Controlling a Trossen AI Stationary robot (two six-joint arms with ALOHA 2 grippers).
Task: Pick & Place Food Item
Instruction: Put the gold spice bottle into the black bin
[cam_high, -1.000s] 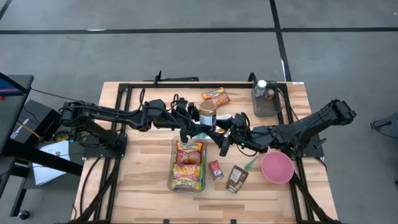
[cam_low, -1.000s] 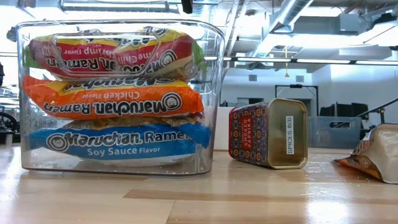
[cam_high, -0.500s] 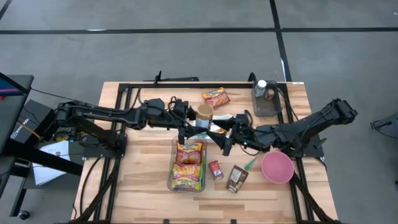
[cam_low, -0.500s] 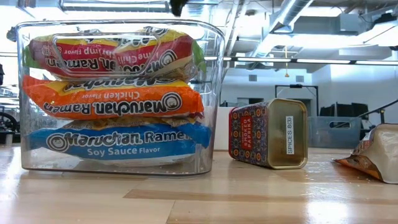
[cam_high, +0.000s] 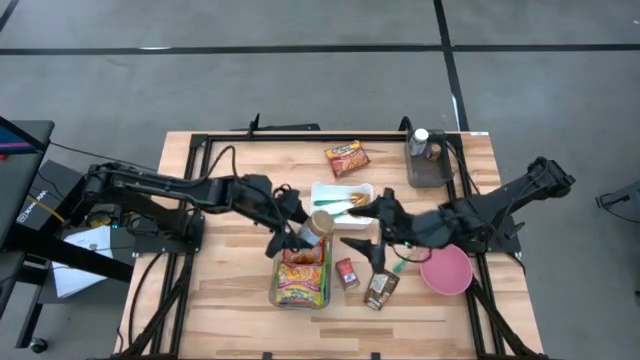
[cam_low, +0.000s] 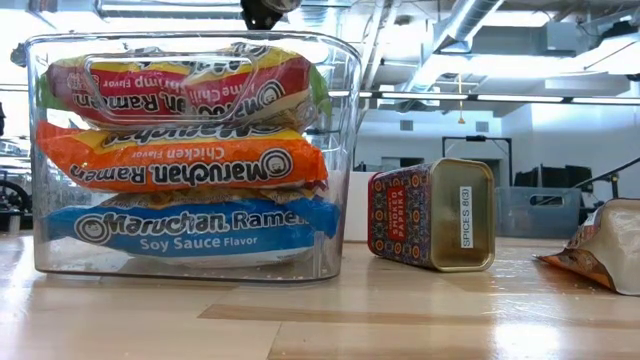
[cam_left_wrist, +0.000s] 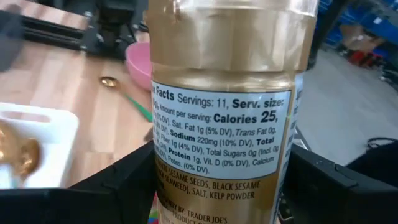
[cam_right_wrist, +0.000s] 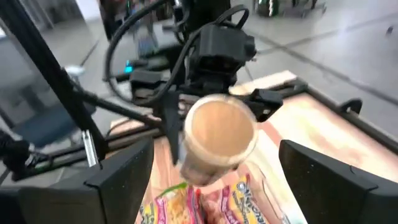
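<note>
Several ramen packets (cam_low: 185, 170), one jar (cam_left_wrist: 224, 106).

3 ramen packs (cam_low: 185, 165) stacked in bin (cam_low: 345, 150), tin (cam_low: 430, 215) right.

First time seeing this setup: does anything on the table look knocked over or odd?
Yes: the spice tin lies on its side beside the clear bin of ramen packets, its label reading sideways. The brown pouch also lies flat.
</note>
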